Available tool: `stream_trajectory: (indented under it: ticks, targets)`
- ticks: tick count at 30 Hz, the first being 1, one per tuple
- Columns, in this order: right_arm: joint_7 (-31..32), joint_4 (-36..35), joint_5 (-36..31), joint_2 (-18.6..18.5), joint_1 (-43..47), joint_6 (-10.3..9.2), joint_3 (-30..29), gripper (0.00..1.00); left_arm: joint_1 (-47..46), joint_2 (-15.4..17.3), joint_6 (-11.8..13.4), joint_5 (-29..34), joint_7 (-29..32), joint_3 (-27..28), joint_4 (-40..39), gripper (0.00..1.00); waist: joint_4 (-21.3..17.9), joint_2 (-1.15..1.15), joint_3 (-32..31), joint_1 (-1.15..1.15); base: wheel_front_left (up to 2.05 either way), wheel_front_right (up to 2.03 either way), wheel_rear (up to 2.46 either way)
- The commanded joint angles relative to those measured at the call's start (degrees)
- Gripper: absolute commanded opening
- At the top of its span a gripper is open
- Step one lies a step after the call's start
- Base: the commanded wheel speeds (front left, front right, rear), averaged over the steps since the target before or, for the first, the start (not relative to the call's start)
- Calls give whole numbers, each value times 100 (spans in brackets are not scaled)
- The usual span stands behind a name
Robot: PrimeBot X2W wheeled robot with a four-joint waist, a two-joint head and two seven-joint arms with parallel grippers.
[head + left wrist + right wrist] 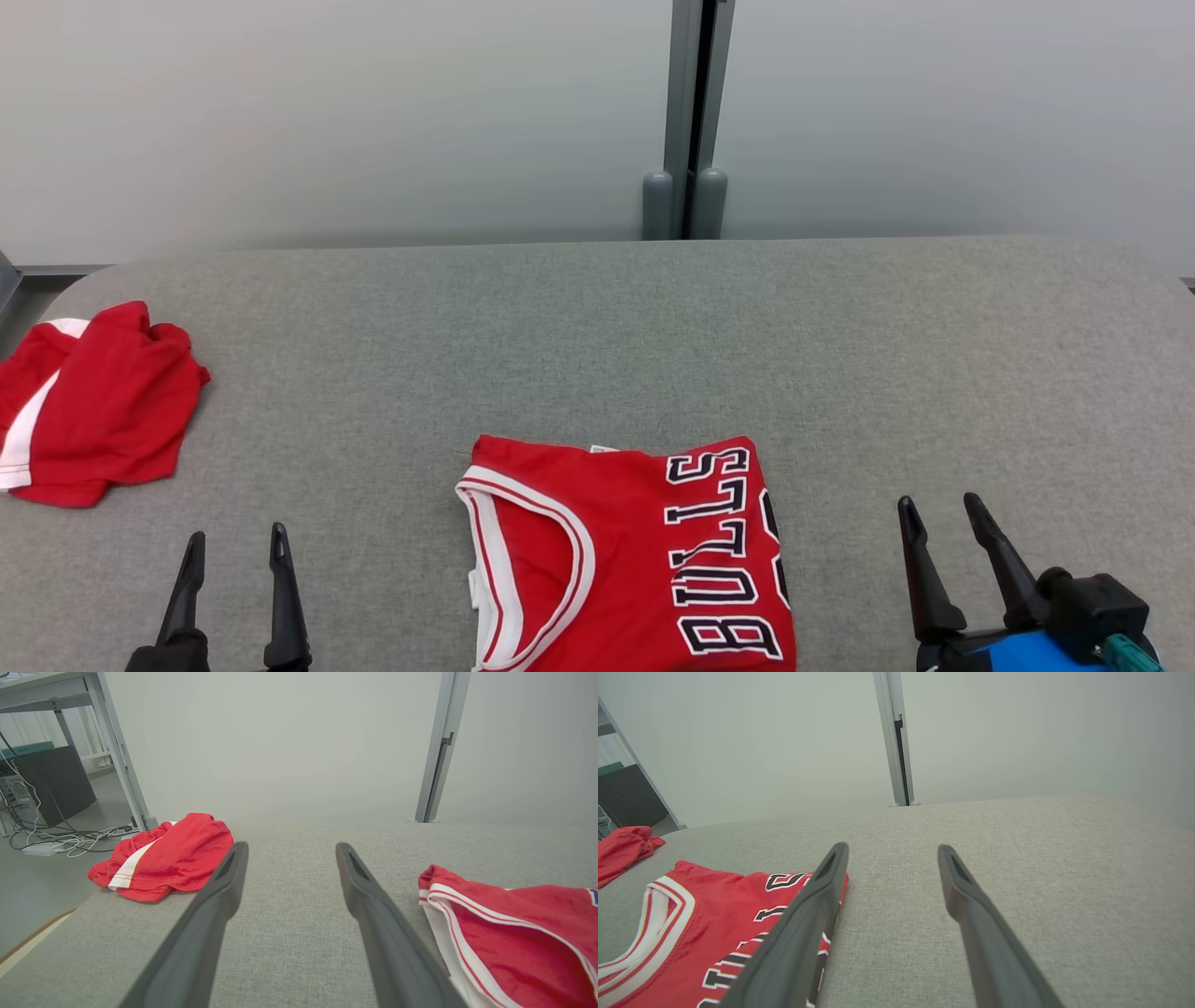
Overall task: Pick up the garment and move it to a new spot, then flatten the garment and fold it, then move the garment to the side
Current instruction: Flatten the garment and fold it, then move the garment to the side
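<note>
**Clerk:** Item one, the task's garment?

**Checker:** Red basketball jersey (625, 551). It lies flat on the grey fabric tabletop (653, 317), folded to a rough rectangle. It sits at the near edge, about midway between the two grippers. The neck opening, trimmed in white and red, is toward the robot's left. The black "BULLS" lettering, outlined in white, is toward the right. The jersey's near end runs off the bottom of the head view.

**Clerk:** Item two?

**Checker:** Red shorts (93, 406) with a white side stripe. Crumpled, at the tabletop's left end, well apart from the jersey.

**Clerk:** Item three?

**Checker:** Left gripper (236, 534). Jaws apart, nothing between them. It is over bare tabletop, between the shorts and the jersey, touching neither. In its wrist view the shorts lie ahead to the left and the jersey's neck edge to the right.

**Clerk:** Item four?

**Checker:** Right gripper (937, 504). Jaws apart, nothing between them. It is over bare tabletop to the right of the jersey, near it but apart from it in the head view. In its wrist view one finger crosses in front of the lettered edge.

**Clerk:** Surroundings?

**Checker:** Pale wall panels stand behind the tabletop, with a grey upright post (689, 121) at their joint. The left wrist view shows floor beyond the tabletop's left end. On that floor are loose cables (70, 837), a white power adapter (39, 849) and a metal frame leg (119, 760).
</note>
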Motion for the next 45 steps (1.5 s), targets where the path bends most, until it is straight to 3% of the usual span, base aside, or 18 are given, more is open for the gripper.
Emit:
stream_trajectory:
  ticks: [1,17,45]
  targets:
    - [-30,21,-48,29,78,1,-16,100,-80,28,-26,13,-28,29,5,100,11,0,-12,0,0,0,0]
    - [127,263,-548,88,-213,1,-97,100,-579,269,-141,-24,55,-140,669,100,157,0,-154,0,0,0,0]
    - [337,319,-467,90,-413,1,-136,100,-952,388,-106,-280,324,-293,799,100,122,0,-19,0,0,0,0]
